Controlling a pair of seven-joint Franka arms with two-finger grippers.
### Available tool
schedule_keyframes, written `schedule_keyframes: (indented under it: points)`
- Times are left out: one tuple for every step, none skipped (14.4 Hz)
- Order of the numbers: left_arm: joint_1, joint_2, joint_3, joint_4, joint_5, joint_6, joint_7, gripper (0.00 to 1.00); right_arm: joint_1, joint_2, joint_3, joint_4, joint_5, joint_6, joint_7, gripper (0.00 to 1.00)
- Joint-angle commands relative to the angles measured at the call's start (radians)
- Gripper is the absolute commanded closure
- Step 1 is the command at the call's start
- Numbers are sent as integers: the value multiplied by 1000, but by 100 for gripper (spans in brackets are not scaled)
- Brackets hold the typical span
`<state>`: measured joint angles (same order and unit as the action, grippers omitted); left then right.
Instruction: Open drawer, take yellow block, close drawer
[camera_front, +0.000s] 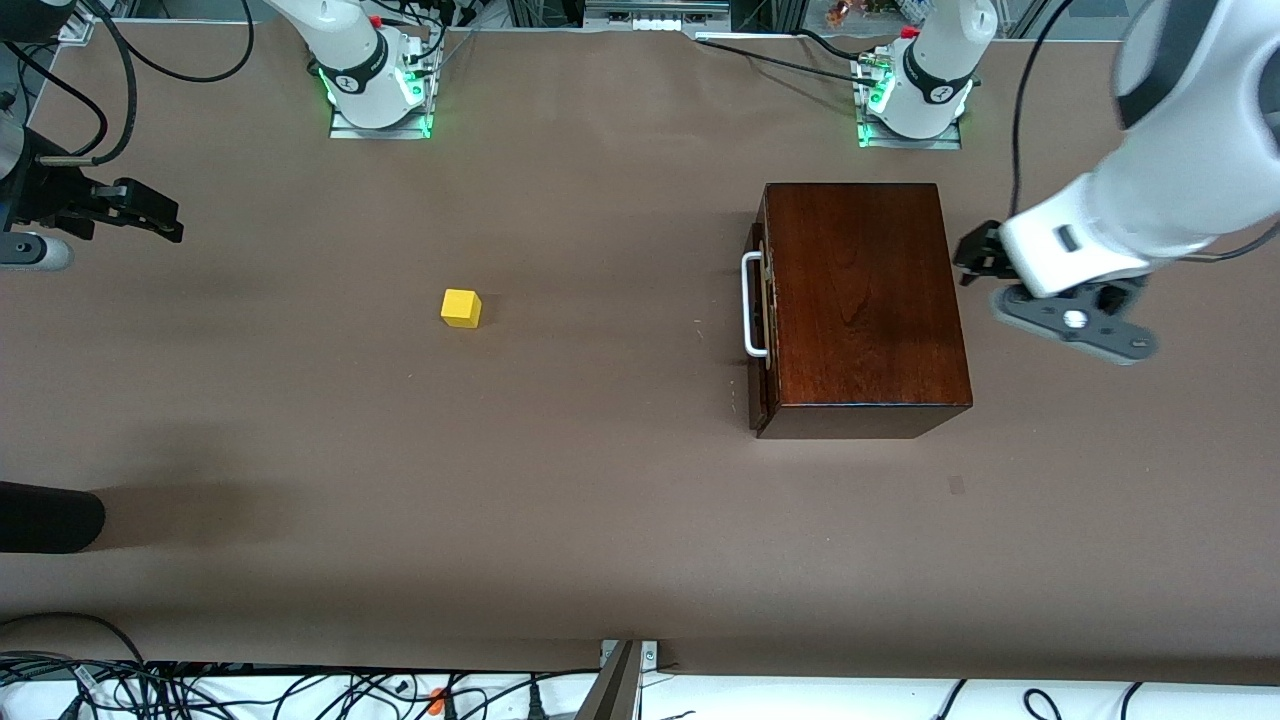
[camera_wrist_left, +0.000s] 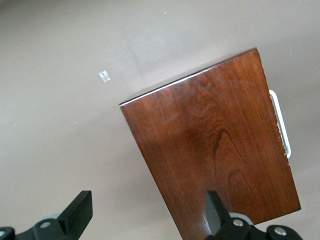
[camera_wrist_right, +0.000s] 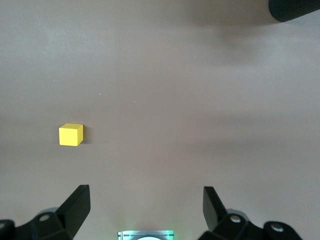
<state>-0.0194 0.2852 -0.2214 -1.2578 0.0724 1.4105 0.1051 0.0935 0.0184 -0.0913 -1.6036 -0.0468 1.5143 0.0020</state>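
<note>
Right pincer (camera_wrist_right: 145, 207) released over bare table, left pincer (camera_wrist_left: 149, 212) released beside shut drawer (camera_front: 762, 310), yellow block (camera_front: 461, 308) only in front and right wrist views

Both tools (camera_wrist_left: 145, 215) (camera_wrist_right: 145, 210) aloft, fingers spread.

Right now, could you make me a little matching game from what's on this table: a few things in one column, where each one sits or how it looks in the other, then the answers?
Things
1. yellow block
2. drawer
3. left gripper
4. right gripper

Descriptions
A. shut, white handle facing the block
B. open, empty, at the right arm's end of the table
C. lying on the bare table, out of the box
D. open, empty, beside the wooden box

Pairs: 1-C, 2-A, 3-D, 4-B
</note>
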Motion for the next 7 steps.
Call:
schedule_keyframes:
  points:
    - [85, -191, -13, -307, -80, 252, -18, 0, -8, 2, 8, 13, 10, -8, 7, 0]
    - [85, -269, -13, -424, -83, 357, -22, 0, -8, 2, 8, 13, 10, -9, 7, 0]
    - [85, -322, -16, -487, -83, 387, -44, 0, -8, 2, 8, 11, 10, -11, 7, 0]
    - [85, -334, -16, -508, -83, 387, -100, 0, -8, 2, 8, 11, 10, -11, 7, 0]
    - [85, -333, -16, -503, -83, 386, -154, 0, -6, 2, 8, 13, 10, -11, 7, 0]
    - [85, -328, -15, -497, -85, 387, -188, 0, -8, 2, 8, 13, 10, -11, 7, 0]
    - [85, -328, -13, -496, -85, 390, -197, 0, -8, 2, 8, 13, 10, -11, 6, 0]
